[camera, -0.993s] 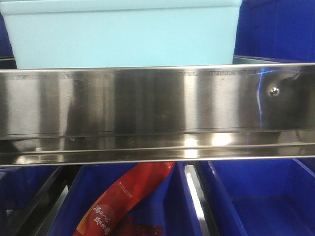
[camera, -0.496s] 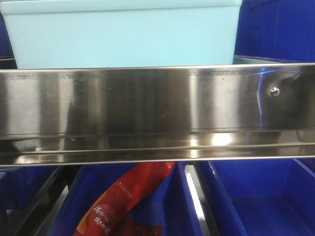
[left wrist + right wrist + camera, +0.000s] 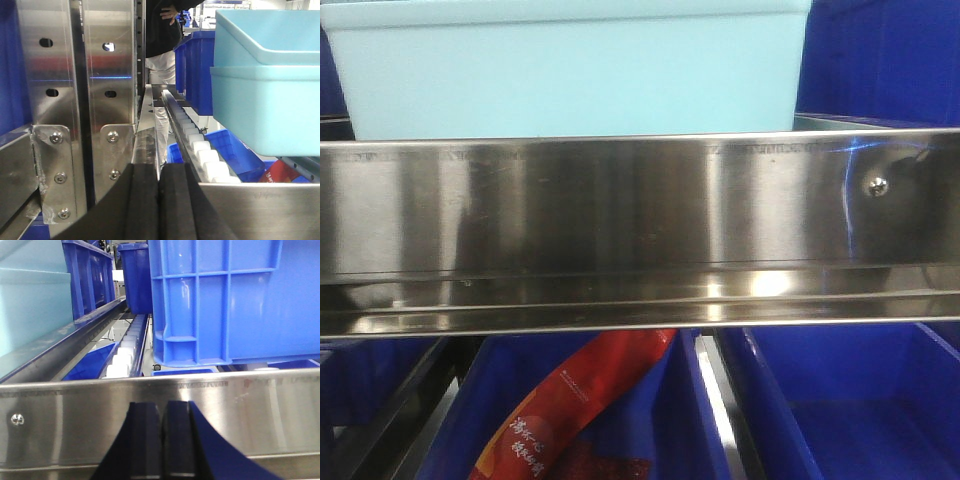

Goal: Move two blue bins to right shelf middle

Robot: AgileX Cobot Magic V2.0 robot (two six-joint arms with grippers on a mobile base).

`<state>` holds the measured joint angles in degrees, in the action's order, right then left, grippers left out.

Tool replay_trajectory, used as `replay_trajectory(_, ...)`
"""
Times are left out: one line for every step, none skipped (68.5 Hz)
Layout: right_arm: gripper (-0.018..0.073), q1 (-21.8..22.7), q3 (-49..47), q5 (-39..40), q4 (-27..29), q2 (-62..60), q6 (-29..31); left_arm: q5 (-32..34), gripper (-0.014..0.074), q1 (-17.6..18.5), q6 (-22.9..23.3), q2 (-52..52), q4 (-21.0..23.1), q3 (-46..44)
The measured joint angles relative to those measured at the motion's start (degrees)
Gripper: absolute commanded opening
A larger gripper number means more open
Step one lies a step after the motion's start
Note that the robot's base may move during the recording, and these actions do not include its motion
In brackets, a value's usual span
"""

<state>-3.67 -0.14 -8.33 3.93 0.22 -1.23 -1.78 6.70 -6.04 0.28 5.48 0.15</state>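
Note:
A dark blue bin (image 3: 225,300) rests on the roller shelf straight ahead of my right gripper (image 3: 162,412), whose jaws are pressed together with nothing between them, just in front of the steel front rail (image 3: 240,410). More dark blue bins (image 3: 90,280) stand further back. A pale blue bin (image 3: 265,85) fills the right of the left wrist view and the top of the front view (image 3: 570,65). My left gripper (image 3: 159,172) is shut and empty, to the left of the pale bin near the shelf upright (image 3: 105,75).
The steel shelf rail (image 3: 640,230) spans the front view. Below it are dark blue bins (image 3: 840,400), one holding a red packet (image 3: 570,405). White rollers (image 3: 200,150) run along the shelf. A person (image 3: 162,30) stands at the far end of the aisle.

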Motion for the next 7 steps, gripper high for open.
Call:
replay_trajectory(-0.0162,0.00,0.00,0.00,0.00,0.00,0.00,0.00,-0.0111,0.00,0.00,0.00,0.00,0.00)
replay_trajectory(-0.0162,0.00,0.00,0.00,0.00,0.00,0.00,0.00,-0.0111,0.00,0.00,0.00,0.00,0.00)
replay_trajectory(-0.0162,0.00,0.00,0.00,0.00,0.00,0.00,0.00,-0.0111,0.00,0.00,0.00,0.00,0.00)
replay_trajectory(-0.0162,0.00,0.00,0.00,0.00,0.00,0.00,0.00,-0.0111,0.00,0.00,0.00,0.00,0.00)
replay_trajectory(-0.0162,0.00,0.00,0.00,0.00,0.00,0.00,0.00,-0.0111,0.00,0.00,0.00,0.00,0.00)
replay_trajectory(-0.0162,0.00,0.00,0.00,0.00,0.00,0.00,0.00,-0.0111,0.00,0.00,0.00,0.00,0.00)
replay_trajectory(-0.0162,0.00,0.00,0.00,0.00,0.00,0.00,0.00,-0.0111,0.00,0.00,0.00,0.00,0.00)
